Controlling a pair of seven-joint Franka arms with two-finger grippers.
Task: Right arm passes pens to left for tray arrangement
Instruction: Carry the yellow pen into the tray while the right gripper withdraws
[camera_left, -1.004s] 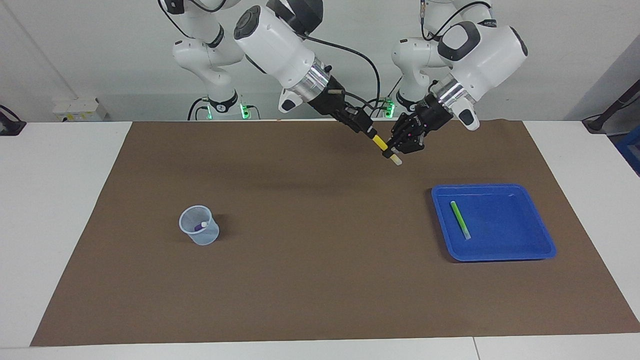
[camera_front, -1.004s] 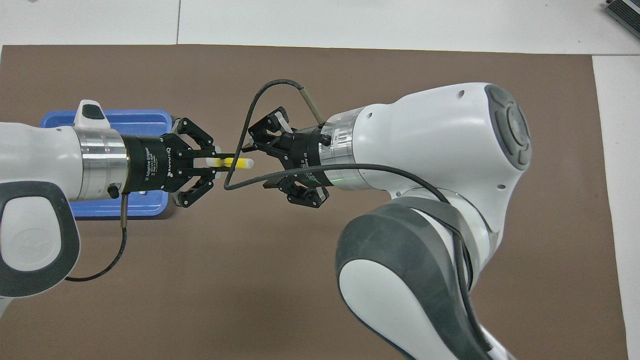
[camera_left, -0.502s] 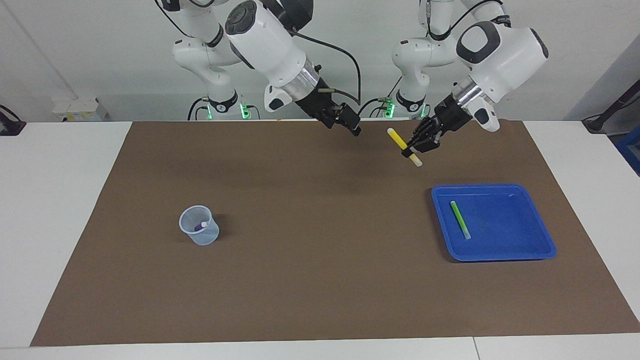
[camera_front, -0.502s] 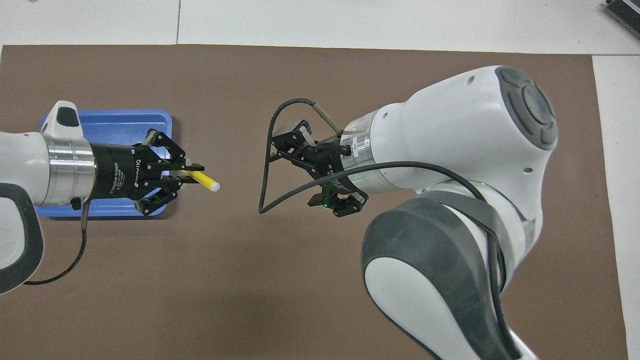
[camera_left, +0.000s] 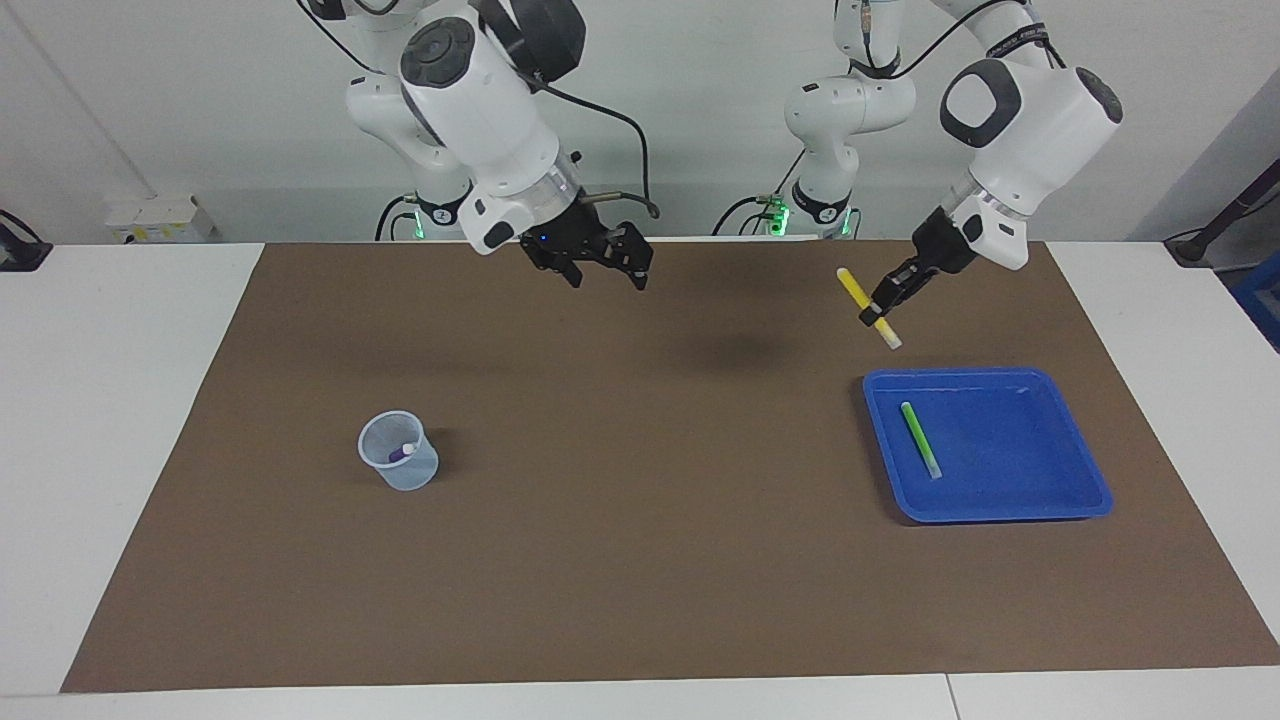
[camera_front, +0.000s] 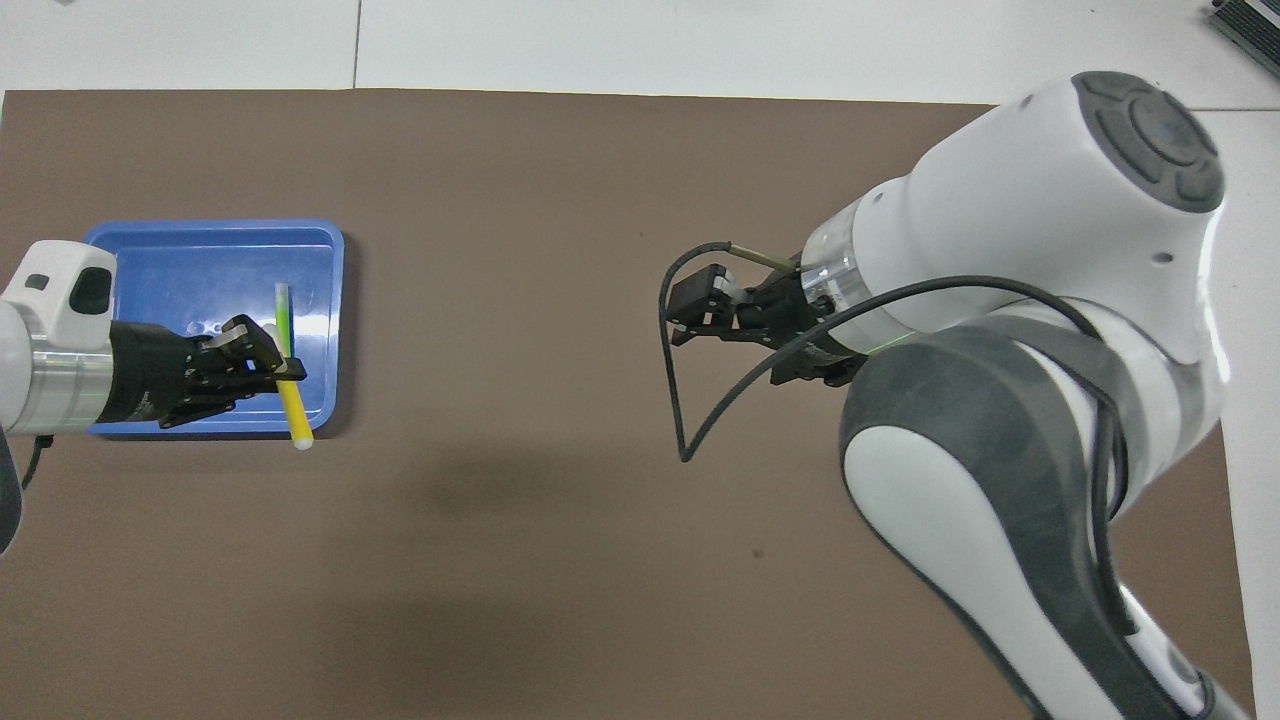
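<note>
A plain pale wall stood at the robots' end of the room, and the white bench (camera_left: 120, 400) was covered almost edge to edge by a brown mat (camera_left: 640, 520). Toward the left arm's end lay the blue tray (camera_left: 1040, 385) with the green pen (camera_left: 920, 438) flat inside it. Toward the right arm's end stood a small translucent cup (camera_left: 399, 452) holding the purple pen (camera_left: 403, 451).

The left claw (camera_left: 880, 308) was clamped shut on the yellow pen (camera_left: 856, 293), holding it tilted in the air above the tray's inner side, its end just past the edge nearest the robots. The right claw (camera_left: 603, 268) hung with its fingers spread wide and nothing between them, over bare mat well out from the robots' edge.

A second earlier both claws had met over the middle of the mat with the yellow pen between them. Since then the right claw had let go and drawn back toward its own side, while the left had carried the pen over toward the tray. The cup, tray and green pen lay as before.
</note>
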